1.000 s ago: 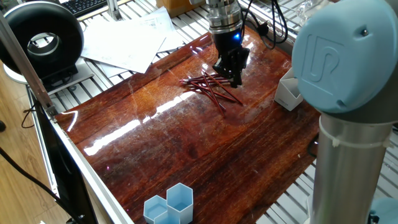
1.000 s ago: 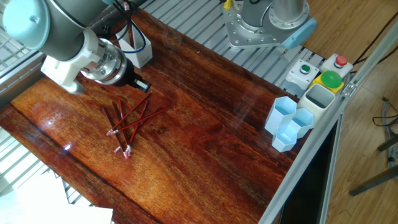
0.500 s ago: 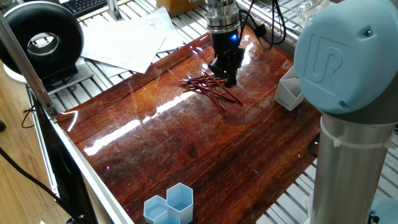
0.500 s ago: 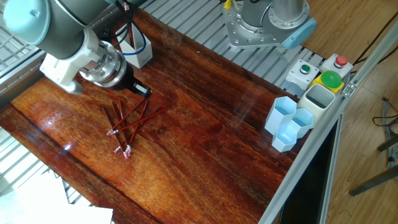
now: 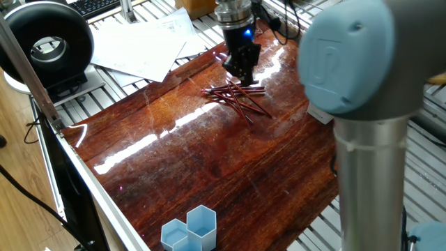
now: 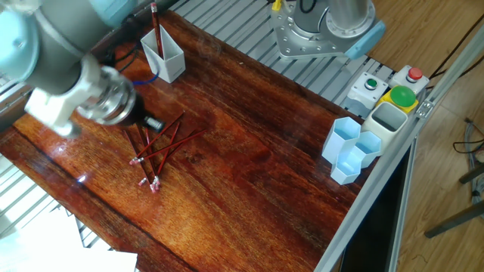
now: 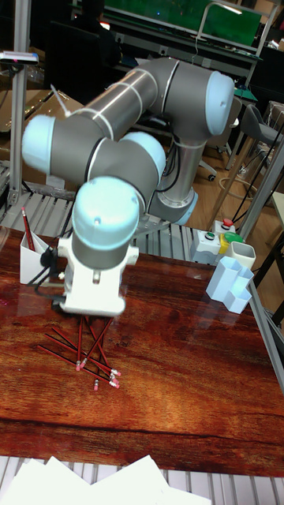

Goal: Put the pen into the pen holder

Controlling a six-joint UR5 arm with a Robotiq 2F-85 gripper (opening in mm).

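**Gripper low over the pile of pens**

At the far left of the other fixed view, the arm [image 6: 53, 45] reaches in over the wooden table [image 6: 249, 181]. Its gripper [image 6: 155, 124] sits low at the upper edge of a loose pile of red pens [image 6: 159, 151], which lie crossed over one another on the wood. Motion blur and the wrist hide the fingertips, so whether the jaws are spread or pressed together cannot be told, nor whether they pinch a pen.

Behind the pile, near the table's far edge, stands the white holder [image 6: 163, 59], upright, with one red pen [image 6: 156, 29] already standing in it. The holder is well apart from the gripper.

Further right, at the table's other side, is a cluster of light blue hexagonal cups [image 6: 352, 147], and beyond it a button box [image 6: 386, 87] with green and red buttons.

In one fixed view the gripper [image 5: 242, 70] hangs just above the top of the pile [image 5: 237, 96], and loose paper sheets [image 5: 143, 45] lie to the left, off the table.
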